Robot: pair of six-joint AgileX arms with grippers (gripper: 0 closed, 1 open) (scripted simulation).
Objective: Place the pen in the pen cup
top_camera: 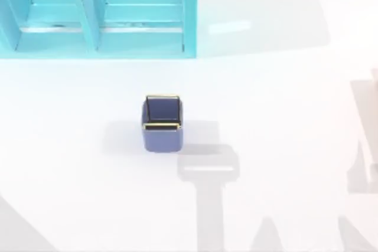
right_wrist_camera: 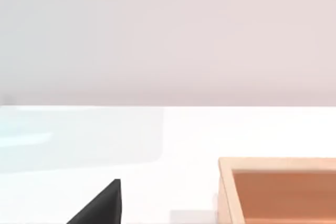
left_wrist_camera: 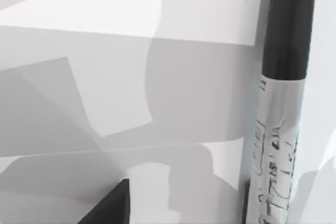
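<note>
At about ten o'clock in the top view stands a big turquoise shelf unit point(top_camera: 97, 10) against the far edge. Near the centre, slightly toward nine o'clock, sits the pen cup point(top_camera: 162, 122), blue-purple with a thin gold rim, upright and apparently with nothing in it.

The pen point(left_wrist_camera: 281, 103) appears close up in the left wrist view, a dark cap end over a paler printed barrel, running lengthwise beside a dark finger tip point(left_wrist_camera: 107, 205) of the left gripper. Whether that pincer is apart, together or clamped on the pen, I cannot tell. In my judgement the placing itself is not yet done: the pen has yet to reach the cup.

The right wrist view has a dark finger tip point(right_wrist_camera: 100, 205) of the right gripper and, toward four o'clock, a wooden tray point(right_wrist_camera: 278, 187); its pincer state I likewise cannot tell.

The table point(top_camera: 283, 98) is plain glossy white, crossed by grey arm shadows, with a pale wall behind.
</note>
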